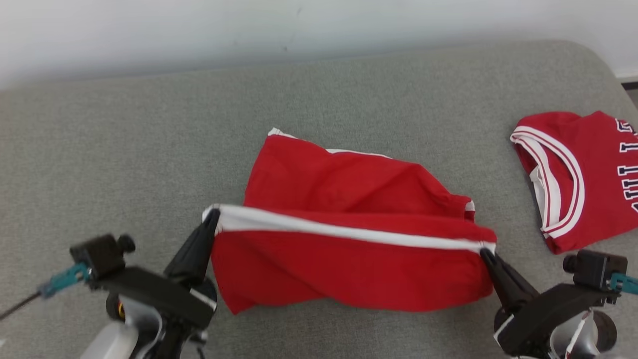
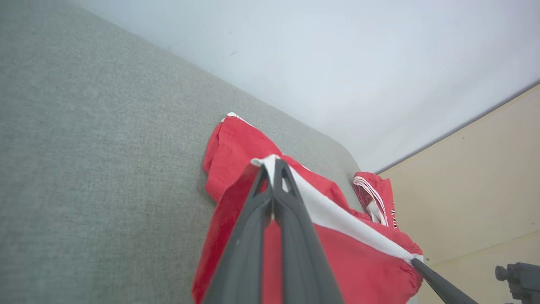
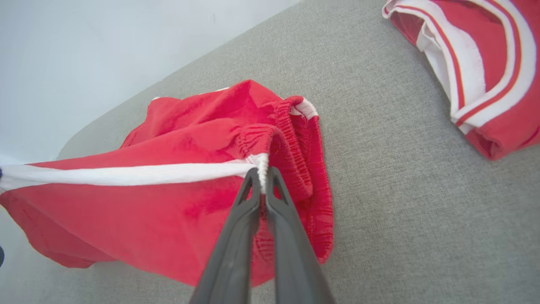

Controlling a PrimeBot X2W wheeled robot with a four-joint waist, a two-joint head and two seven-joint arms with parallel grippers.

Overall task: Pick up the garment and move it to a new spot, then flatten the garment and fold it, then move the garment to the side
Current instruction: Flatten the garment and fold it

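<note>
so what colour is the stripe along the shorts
White stripe on red shorts; the head view shows it best.

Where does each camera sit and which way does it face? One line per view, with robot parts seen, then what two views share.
Head view: on the head, facing forward and down at the red shorts on the grey cushion; left gripper and right gripper pinch their white stripe.
Left wrist view: on that wrist, facing along its shut fingers toward the wall.
Right wrist view: on that wrist, facing along its shut fingers at the waistband.
Shared: both wrist views show the jersey.
</note>
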